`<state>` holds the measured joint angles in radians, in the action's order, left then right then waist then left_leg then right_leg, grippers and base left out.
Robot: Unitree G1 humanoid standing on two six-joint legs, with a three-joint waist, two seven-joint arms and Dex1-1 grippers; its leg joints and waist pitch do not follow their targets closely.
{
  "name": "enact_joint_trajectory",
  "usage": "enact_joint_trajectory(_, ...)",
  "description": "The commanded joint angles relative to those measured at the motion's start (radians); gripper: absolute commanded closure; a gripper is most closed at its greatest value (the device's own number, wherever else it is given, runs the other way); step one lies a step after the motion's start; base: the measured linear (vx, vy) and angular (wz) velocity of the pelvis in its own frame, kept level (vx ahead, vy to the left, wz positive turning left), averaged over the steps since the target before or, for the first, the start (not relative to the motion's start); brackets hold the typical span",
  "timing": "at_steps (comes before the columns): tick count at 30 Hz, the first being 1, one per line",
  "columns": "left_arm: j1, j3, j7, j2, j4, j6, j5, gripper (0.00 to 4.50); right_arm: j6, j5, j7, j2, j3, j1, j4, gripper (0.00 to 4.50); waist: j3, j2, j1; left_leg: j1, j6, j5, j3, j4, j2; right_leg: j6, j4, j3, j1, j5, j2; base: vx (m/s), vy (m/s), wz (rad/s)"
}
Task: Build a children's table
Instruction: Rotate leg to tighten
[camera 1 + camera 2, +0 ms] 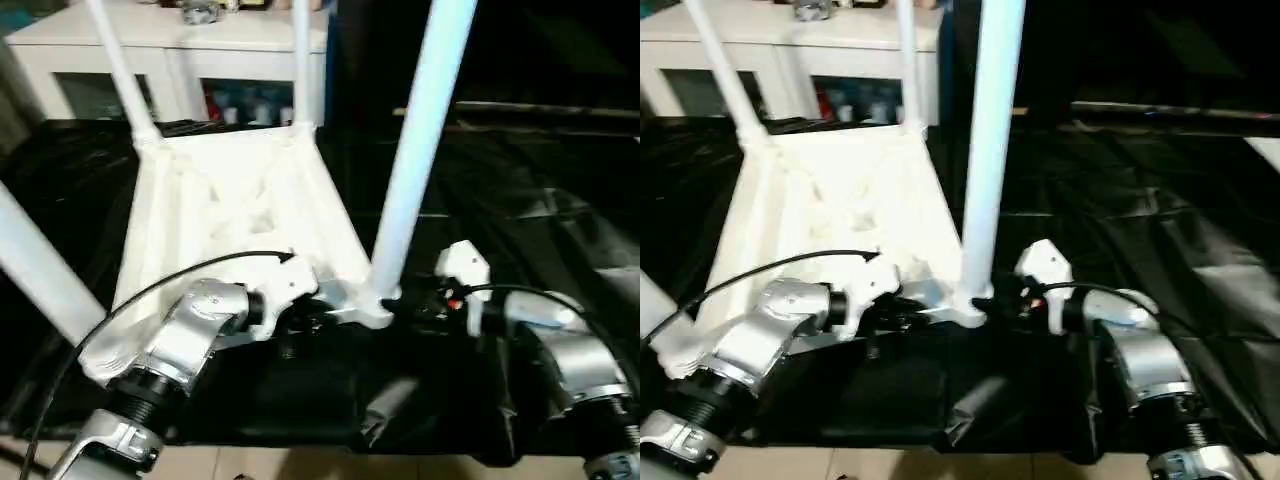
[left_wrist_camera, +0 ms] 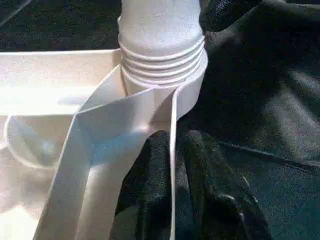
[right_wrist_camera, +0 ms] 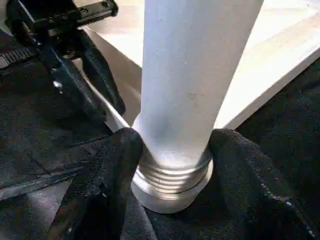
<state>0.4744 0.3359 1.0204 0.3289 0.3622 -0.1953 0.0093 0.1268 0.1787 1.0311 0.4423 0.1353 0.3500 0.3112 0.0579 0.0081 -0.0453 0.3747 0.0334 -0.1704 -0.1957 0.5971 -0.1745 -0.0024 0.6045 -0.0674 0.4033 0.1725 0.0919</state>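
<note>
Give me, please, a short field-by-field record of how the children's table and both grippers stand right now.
tabletop: white tabletop lies underside up on the black-draped work table
legs: four white legs stand up from its corners
near leg: the leg at the near right corner shows exposed thread rings at its socket, so probably not fully screwed in
left gripper: left gripper straddles the thin rim wall beside that socket, one finger on each side
right gripper: right gripper has its fingers on either side of the leg's base
background: white glass-door cabinet behind
</note>
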Motion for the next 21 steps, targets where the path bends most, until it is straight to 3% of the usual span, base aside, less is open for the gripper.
enact_joint_trajectory(1,0.017,0.021,-0.008,0.004,0.01,0.0,0.028,3.79,0.009,-0.014,0.012,-0.009,0.033,0.005,-0.017,1.95,-0.061,-0.012,-0.005,-0.014,-0.02,-0.364,0.034,-0.077,-0.051,-0.144,-0.101,0.04,-0.034,0.473,0.06,0.0,0.0,0.0)
enact_joint_trajectory(8,0.039,0.019,-0.044,0.012,0.047,0.013,0.062,3.79,0.009,-0.014,0.01,-0.009,0.035,0.004,-0.023,1.95,-0.06,-0.01,-0.005,-0.018,-0.024,-0.364,0.032,-0.075,-0.05,-0.155,-0.102,0.04,-0.031,0.471,0.059,0.0,0.0,0.0)
enact_joint_trajectory(12,0.04,0.006,-0.027,0.022,0.042,-0.001,0.042,3.79,0.01,-0.013,0.009,-0.008,0.037,0.003,-0.027,1.95,-0.057,-0.011,-0.002,-0.02,-0.013,-0.403,0.036,-0.076,-0.049,-0.131,-0.109,0.036,-0.028,0.545,0.061,0.0,0.0,0.0)
enact_joint_trajectory(16,0.035,-0.011,-0.012,0.024,0.035,-0.002,0.022,3.95,0.01,-0.013,0.009,-0.007,0.037,0.003,-0.027,1.95,-0.056,-0.01,-0.001,-0.023,-0.007,-0.421,0.038,-0.076,-0.049,-0.115,-0.115,0.034,-0.024,0.586,0.062,0.0,0.0,0.0)
enact_joint_trajectory(17,0.031,-0.01,-0.001,0.03,0.031,-0.005,0.018,4.24,0.009,-0.013,0.01,-0.004,0.036,0.002,-0.027,1.95,-0.055,-0.015,0.001,-0.021,-0.008,-0.422,0.039,-0.077,-0.049,-0.112,-0.115,0.034,-0.025,0.585,0.061,0.0,0.0,0.0)
enact_joint_trajectory(21,0.023,-0.002,0.015,0.038,0.029,-0.01,0.014,4.41,0.008,-0.013,0.012,-0.003,0.037,0.003,-0.026,1.95,-0.058,-0.01,0.002,-0.019,-0.005,-0.424,0.042,-0.083,-0.053,-0.126,-0.11,0.035,-0.028,0.537,0.062,0.0,0.0,0.0)
